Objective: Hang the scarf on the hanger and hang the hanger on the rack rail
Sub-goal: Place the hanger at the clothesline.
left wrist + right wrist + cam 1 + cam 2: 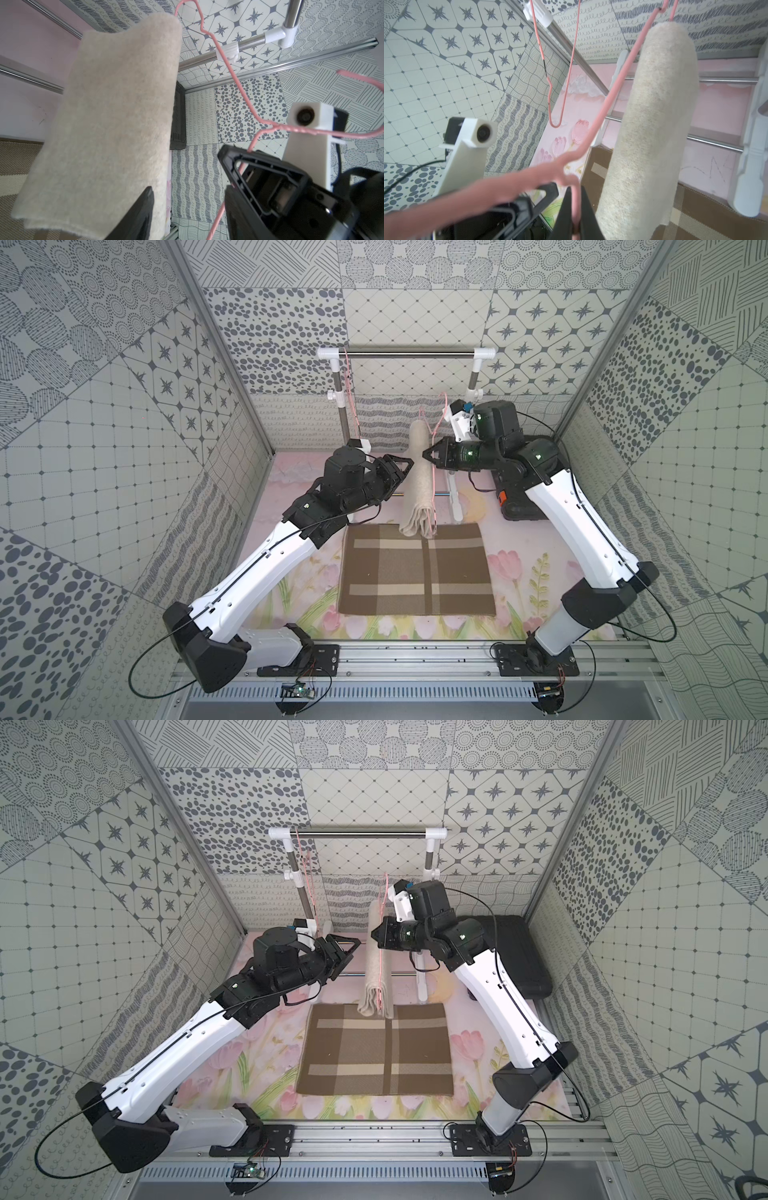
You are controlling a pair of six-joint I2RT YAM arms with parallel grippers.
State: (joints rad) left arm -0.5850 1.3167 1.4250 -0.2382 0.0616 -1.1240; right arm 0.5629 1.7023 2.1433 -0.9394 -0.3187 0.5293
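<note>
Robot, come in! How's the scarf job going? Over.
Right tool shut on hanger. Left tool open beside scarf. Scarf draped over hanger. Second hanger hangs on rack, apart.

A brown plaid mat lies on a pink tulip-print floor covering. Behind the mat stands a chrome clothes rail with white joints. A black case sits behind the mat to its right. Grey patchwork-patterned walls enclose the mat on three sides, evenly lit.

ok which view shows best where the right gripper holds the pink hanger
The right wrist view: the right gripper is shut on the hanger wire, seen close up. In both top views the wire is only a thin pink line. The left wrist view shows it running into the gripper, with the pinch hidden.
</note>
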